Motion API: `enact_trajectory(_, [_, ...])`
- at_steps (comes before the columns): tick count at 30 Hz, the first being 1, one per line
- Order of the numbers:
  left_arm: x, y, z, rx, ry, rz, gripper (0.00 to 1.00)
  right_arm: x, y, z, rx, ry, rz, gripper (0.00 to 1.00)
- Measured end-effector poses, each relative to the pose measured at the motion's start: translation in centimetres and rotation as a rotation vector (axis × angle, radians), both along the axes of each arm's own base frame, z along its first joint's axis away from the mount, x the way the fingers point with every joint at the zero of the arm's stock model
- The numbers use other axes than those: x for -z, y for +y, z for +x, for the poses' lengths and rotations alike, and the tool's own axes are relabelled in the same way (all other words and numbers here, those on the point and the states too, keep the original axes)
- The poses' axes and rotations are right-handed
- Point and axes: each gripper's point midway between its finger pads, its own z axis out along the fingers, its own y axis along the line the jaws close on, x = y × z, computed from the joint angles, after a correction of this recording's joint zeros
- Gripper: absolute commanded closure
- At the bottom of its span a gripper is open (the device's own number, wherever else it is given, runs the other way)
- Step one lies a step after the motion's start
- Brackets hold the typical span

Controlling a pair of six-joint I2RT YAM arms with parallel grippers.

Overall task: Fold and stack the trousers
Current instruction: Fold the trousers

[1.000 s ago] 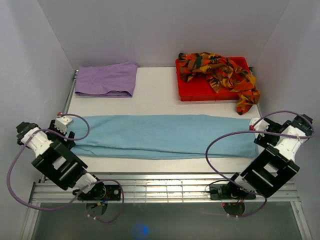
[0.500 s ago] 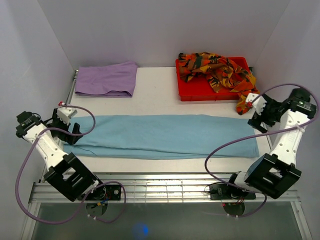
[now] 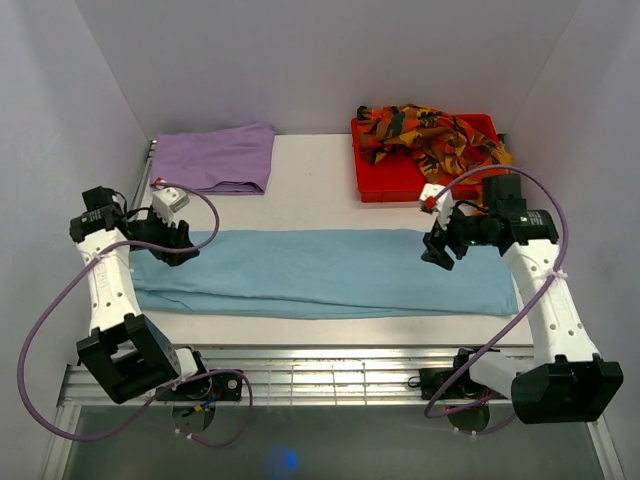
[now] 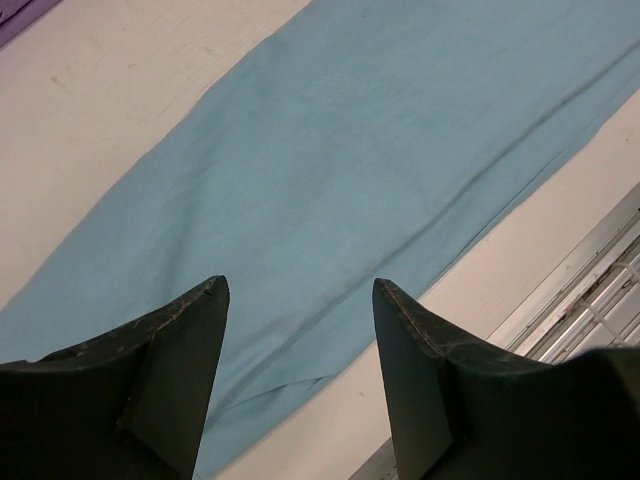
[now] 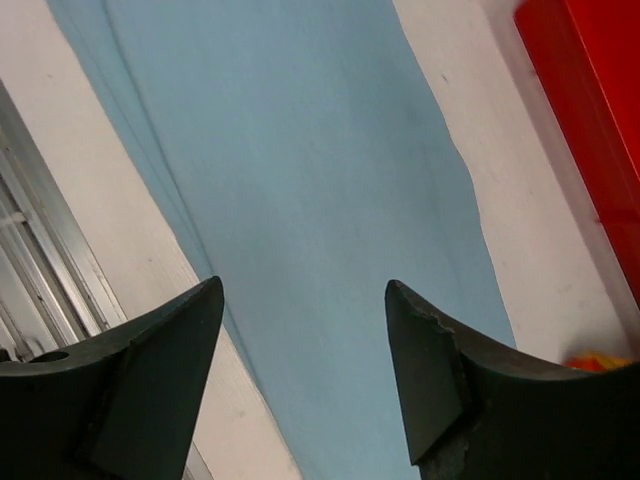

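Note:
Light blue trousers [image 3: 320, 272] lie flat as a long strip across the table, folded lengthwise. They also fill the left wrist view [image 4: 380, 170] and the right wrist view [image 5: 300, 180]. My left gripper [image 3: 172, 245] hovers over their left end, open and holding nothing [image 4: 300, 290]. Above the right part of the strip my right gripper [image 3: 440, 250] is open too, with only cloth showing below the gap [image 5: 303, 290]. A folded lilac pair [image 3: 213, 158] rests at the back left. An orange-red-black patterned pair [image 3: 440, 142] lies crumpled in the red tray [image 3: 385, 188].
White walls close in the table on three sides. A slatted metal rail [image 3: 330, 378] runs along the near edge by the arm bases. Purple cables loop from both arms. Part of the patterned cloth hangs over the tray's right corner [image 3: 490, 205].
Both arms have swung inward from the outer ends of the blue trousers. The left gripper rose toward the back and inward; the right one moved left over the cloth. The trousers lie unmoved.

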Motion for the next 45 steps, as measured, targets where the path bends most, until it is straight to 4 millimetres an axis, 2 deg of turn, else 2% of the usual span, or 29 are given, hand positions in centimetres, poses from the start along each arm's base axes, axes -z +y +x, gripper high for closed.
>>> enact_trajectory(3, [0.0, -1.4, 0.8, 0.059, -0.009, 0.014, 0.31, 0.5, 3.9, 0.5, -0.061, 0.051, 0.050, 0.34])
enact_trajectory(6, [0.8, -2.8, 1.4, 0.117, -0.007, 0.022, 0.35, 1.2, 7.9, 0.8, -0.116, 0.082, 0.075, 0.38])
enact_trajectory(9, [1.9, -2.9, 1.7, 0.116, 0.023, 0.010, 0.39, 1.6, 12.5, 0.5, -0.208, 0.064, 0.078, 0.45])
enact_trajectory(11, [2.8, -2.8, 2.3, 0.097, 0.058, -0.016, 0.44, 2.1, 15.2, 0.1, -0.263, 0.069, 0.067, 0.46])
enact_trajectory(14, [4.1, -3.0, 2.9, 0.080, 0.125, -0.064, 0.42, 3.2, 19.7, 0.3, -0.329, 0.113, 0.059, 0.48])
enact_trajectory(16, [4.9, -3.3, 2.8, 0.098, 0.140, -0.062, 0.41, 4.0, 21.7, 0.8, -0.340, 0.137, 0.061, 0.49])
enact_trajectory(18, [5.8, -4.1, 1.8, 0.147, 0.125, -0.037, 0.41, 5.0, 23.6, 0.9, -0.350, 0.172, 0.063, 0.49])
enact_trajectory(22, [7.8, -5.1, -2.0, 0.262, 0.082, 0.064, 0.43, 6.7, 26.2, 1.1, -0.348, 0.239, 0.066, 0.53])
enact_trajectory(24, [8.7, -4.8, -3.3, 0.279, 0.071, 0.115, 0.44, 6.9, 27.4, 1.0, -0.359, 0.244, 0.064, 0.55])
enact_trajectory(26, [8.8, -4.4, -3.5, 0.259, 0.075, 0.132, 0.42, 6.4, 28.9, 0.8, -0.385, 0.226, 0.069, 0.57])
enact_trajectory(30, [7.4, -2.2, -2.0, 0.077, 0.129, 0.016, 0.31, 4.9, 33.5, -0.1, -0.460, 0.164, 0.100, 0.60])
enact_trajectory(31, [6.8, -0.8, -1.3, 0.002, 0.146, -0.038, 0.26, 4.6, 34.9, -0.2, -0.479, 0.147, 0.111, 0.60])
enact_trajectory(34, [5.9, 3.9, -0.5, -0.223, 0.197, -0.210, 0.20, 5.2, 38.0, -0.8, -0.516, 0.120, 0.116, 0.60])
enact_trajectory(36, [6.3, 6.3, -1.5, -0.351, 0.245, -0.295, 0.14, 6.2, 39.4, -1.2, -0.530, 0.123, 0.107, 0.59])
enact_trajectory(41, [6.8, 8.5, -4.4, -0.547, 0.333, -0.413, 0.07, 8.3, 41.9, -1.3, -0.537, 0.133, 0.092, 0.49])
enact_trajectory(42, [7.0, 8.9, -4.8, -0.582, 0.342, -0.431, 0.02, 8.5, 42.2, -1.4, -0.535, 0.132, 0.090, 0.48])
enact_trajectory(45, [7.5, 10.7, -5.7, -0.694, 0.374, -0.498, 0.02, 8.5, 43.6, -1.9, -0.537, 0.121, 0.101, 0.46])
